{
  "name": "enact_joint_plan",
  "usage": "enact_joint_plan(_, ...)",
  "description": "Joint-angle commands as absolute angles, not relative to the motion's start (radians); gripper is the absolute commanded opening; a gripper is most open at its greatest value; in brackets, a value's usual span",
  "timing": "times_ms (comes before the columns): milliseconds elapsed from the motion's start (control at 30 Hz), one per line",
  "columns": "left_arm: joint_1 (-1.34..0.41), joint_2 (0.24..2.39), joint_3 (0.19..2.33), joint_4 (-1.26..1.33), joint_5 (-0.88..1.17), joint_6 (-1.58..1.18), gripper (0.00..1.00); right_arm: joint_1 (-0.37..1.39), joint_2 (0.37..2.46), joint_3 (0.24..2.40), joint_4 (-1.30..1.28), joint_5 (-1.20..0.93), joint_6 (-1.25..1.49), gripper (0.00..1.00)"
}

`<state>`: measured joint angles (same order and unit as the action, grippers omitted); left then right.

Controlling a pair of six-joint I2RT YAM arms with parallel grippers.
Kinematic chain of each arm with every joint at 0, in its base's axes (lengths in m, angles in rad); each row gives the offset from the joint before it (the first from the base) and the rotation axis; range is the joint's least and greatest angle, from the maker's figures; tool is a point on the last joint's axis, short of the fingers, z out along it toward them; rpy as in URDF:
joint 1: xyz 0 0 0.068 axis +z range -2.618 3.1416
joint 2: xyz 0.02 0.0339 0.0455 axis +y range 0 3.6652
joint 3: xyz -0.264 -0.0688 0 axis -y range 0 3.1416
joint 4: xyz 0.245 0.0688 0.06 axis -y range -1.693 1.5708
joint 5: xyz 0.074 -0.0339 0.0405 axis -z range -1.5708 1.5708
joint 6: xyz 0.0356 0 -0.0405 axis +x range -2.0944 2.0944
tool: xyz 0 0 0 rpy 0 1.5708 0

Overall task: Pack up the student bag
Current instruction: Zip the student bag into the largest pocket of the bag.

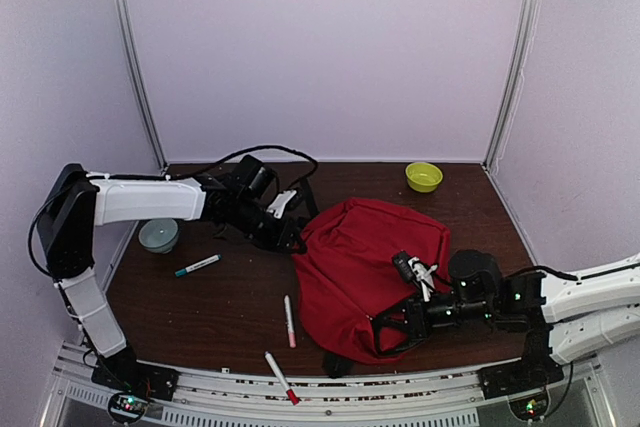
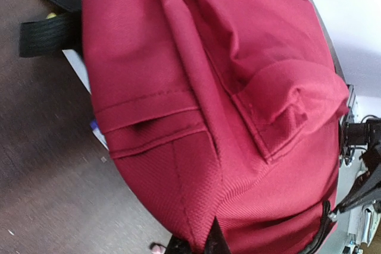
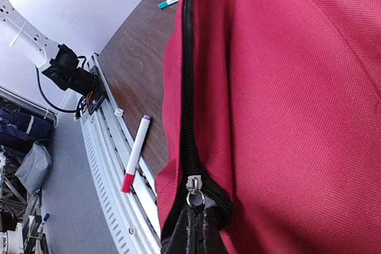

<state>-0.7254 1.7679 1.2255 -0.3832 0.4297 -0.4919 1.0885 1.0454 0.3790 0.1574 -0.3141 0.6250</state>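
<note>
The red student bag (image 1: 365, 262) lies in the middle of the table, bulging, with a black strap (image 2: 47, 34) at its far-left side. My left gripper (image 1: 292, 239) is at the bag's upper-left edge. In the left wrist view it (image 2: 205, 242) is shut on a pinched fold of the red fabric. My right gripper (image 1: 384, 331) is at the bag's near-right corner. In the right wrist view it (image 3: 193, 233) is shut on the black pull tab hanging from the metal zipper slider (image 3: 193, 184). The black zipper (image 3: 189, 75) runs away from the slider along the bag's edge.
A teal-capped marker (image 1: 197, 265) and a grey bowl (image 1: 158, 235) lie left of the bag. Two red-tipped markers lie near the front: one (image 1: 289, 321) beside the bag, one (image 1: 281, 377) at the table's edge rail. A yellow-green bowl (image 1: 423, 176) stands at the back right.
</note>
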Motion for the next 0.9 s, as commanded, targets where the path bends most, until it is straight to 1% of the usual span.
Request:
enact_joint_plan(0, -0.646, 1.797, 1.351, -0.354, 0.4, -0.429, 0.0, 1.084, 1.121, 0.446, 0.208, -0.296, 0.621, 0.0)
enact_joint_plan(167, -0.606, 1.86, 1.48, -0.432, 0.415, -0.355, 0.0, 1.084, 1.224, 0.528, 0.27, -0.308, 0.627, 0.0)
enact_joint_plan(233, -0.606, 1.843, 1.463, -0.42, 0.418, -0.342, 0.01, 1.083, 1.26, 0.557, 0.283, -0.321, 0.627, 0.0)
enact_joint_plan(333, -0.607, 1.757, 1.357, -0.348, 0.405, -0.328, 0.15, 1.084, 1.296, 0.572, 0.313, -0.346, 0.633, 0.0)
enact_joint_plan(400, -0.608, 1.67, 1.261, -0.293, 0.398, -0.311, 0.23, 1.085, 1.309, 0.574, 0.318, -0.366, 0.634, 0.0)
enact_joint_plan(467, -0.608, 1.583, 1.175, -0.258, 0.374, -0.292, 0.34, 1.086, 1.312, 0.568, 0.322, -0.379, 0.636, 0.0)
enact_joint_plan(633, -0.622, 1.405, 1.047, -0.259, 0.306, -0.234, 0.52, 1.089, 1.303, 0.539, 0.331, -0.391, 0.64, 0.0)
enact_joint_plan(667, -0.641, 1.364, 1.027, -0.258, 0.278, -0.219, 0.57, 1.09, 1.301, 0.537, 0.331, -0.391, 0.64, 0.0)
enact_joint_plan(733, -0.703, 1.282, 0.994, -0.258, 0.216, -0.161, 0.72, 1.091, 1.295, 0.535, 0.331, -0.391, 0.641, 0.0)
enact_joint_plan(867, -0.896, 1.173, 0.971, -0.239, -0.033, -0.031, 0.96, 1.091, 1.283, 0.536, 0.315, -0.384, 0.635, 0.0)
